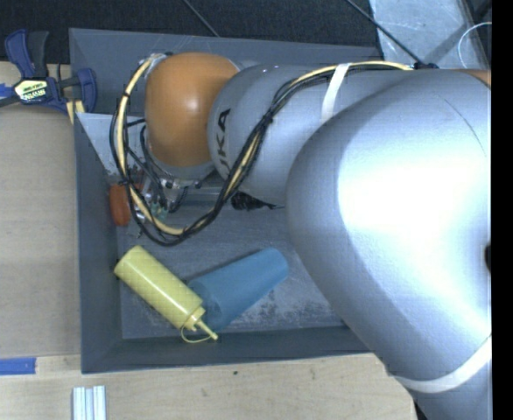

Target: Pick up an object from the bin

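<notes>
Where the gripper (154, 199) hangs, a small orange thing (119, 205) lies just beside.

Partial black lettering, apparently "KA", turned sideways, on the wrist end of the silver arm (256, 103).

The robot's arm (397, 199) was built of fat, rounded silver-grey links, its wrist capped by a glossy orange dome cover (182, 103). Yellow and black cables (270, 116) ran along it, cinched by a white strap (333, 90), near black lettering (221, 136).
</notes>
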You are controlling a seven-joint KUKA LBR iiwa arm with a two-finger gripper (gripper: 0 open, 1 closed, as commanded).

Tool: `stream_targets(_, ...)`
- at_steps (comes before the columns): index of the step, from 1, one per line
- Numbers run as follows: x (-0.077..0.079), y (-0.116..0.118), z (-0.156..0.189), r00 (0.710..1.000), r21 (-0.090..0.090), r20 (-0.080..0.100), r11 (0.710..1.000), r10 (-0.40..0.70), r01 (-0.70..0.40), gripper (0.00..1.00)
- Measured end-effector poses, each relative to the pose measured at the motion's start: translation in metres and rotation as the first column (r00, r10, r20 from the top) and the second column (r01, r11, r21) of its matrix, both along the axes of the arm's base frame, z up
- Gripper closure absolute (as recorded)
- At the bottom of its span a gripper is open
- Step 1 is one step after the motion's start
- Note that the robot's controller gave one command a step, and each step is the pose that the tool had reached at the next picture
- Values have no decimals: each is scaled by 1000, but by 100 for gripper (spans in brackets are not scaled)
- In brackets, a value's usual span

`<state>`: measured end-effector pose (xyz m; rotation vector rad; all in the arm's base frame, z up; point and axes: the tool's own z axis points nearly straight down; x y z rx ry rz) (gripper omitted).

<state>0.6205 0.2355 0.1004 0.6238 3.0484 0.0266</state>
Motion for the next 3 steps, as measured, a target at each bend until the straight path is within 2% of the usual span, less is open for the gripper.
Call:
stream_targets(1,7,6,-30,987,-9,-28,987,158,-159,0)
stream_targets(2,6,7,-30,983,5,-10,983,-184,184,100)
stream_targets(3,6,7,-30,983,5,-10,983,-184,184,100)
